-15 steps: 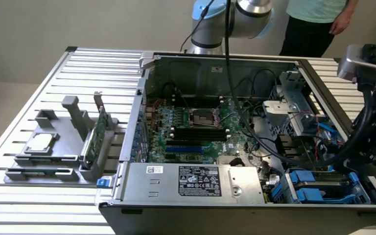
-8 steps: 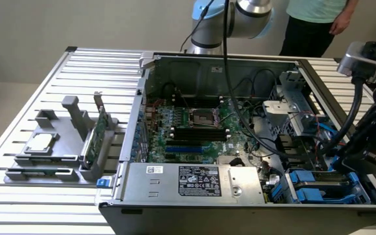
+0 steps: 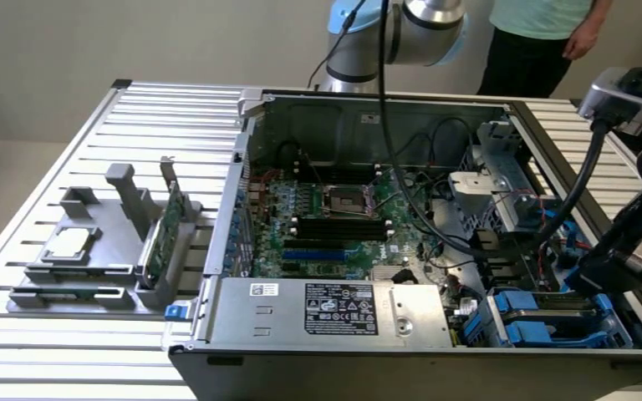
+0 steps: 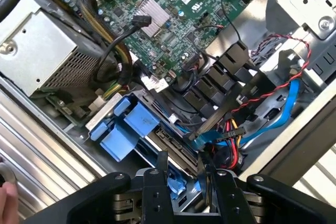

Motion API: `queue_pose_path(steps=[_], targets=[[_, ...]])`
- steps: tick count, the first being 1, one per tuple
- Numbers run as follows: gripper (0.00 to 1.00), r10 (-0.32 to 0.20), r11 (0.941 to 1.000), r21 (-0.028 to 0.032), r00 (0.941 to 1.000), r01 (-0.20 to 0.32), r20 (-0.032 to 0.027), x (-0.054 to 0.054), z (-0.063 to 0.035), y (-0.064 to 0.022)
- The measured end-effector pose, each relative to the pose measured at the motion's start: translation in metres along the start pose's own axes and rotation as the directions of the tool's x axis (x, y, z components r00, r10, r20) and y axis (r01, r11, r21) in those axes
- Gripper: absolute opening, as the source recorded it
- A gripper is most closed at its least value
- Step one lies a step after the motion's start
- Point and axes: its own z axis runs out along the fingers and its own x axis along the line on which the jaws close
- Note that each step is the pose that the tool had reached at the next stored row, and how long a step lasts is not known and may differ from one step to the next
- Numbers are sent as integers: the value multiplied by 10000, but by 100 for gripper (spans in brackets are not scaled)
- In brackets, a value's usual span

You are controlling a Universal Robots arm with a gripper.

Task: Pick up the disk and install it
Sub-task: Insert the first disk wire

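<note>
My gripper (image 4: 186, 182) hangs over the drive bay in the open computer case's corner, and its two dark fingers (image 4: 157, 182) stand on either side of the disk (image 4: 174, 151). The disk is edge-up, a narrow dark metal strip with a bright blue rail between the fingers. The jaws look part open. In the exterior view the gripper (image 3: 620, 269) is low at the case's right end, above the blue carriers (image 3: 544, 316). Most of the disk's body is hidden down in the bay.
Blue, red and black cables (image 4: 273, 103) run close beside the bay. The power supply box (image 3: 333, 307) and motherboard (image 3: 333, 221) lie toward the exterior view's left. A grey fixture (image 3: 87, 251) holds a chip and a green card. A person (image 3: 538, 33) stands behind the table.
</note>
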Motion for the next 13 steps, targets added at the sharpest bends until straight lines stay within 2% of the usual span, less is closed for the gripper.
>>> queue_pose_path(steps=[3,6,9,13], targets=[[37,525,9986,14,9986,-525,13,0,0,0],[37,1039,9946,27,9946,-1039,25,0,0,0],[37,1557,9878,40,9878,-1557,39,0,0,0],[37,2226,9749,55,9749,-2227,57,0,0,0]])
